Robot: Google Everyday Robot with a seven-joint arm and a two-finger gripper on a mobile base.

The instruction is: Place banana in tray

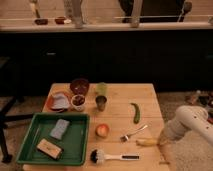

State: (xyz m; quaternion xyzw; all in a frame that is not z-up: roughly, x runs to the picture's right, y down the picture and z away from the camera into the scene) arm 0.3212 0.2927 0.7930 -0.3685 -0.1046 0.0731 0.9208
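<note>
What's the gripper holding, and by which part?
Cannot tell: the gripper is at the right end of the banana, which lies on the table.
</note>
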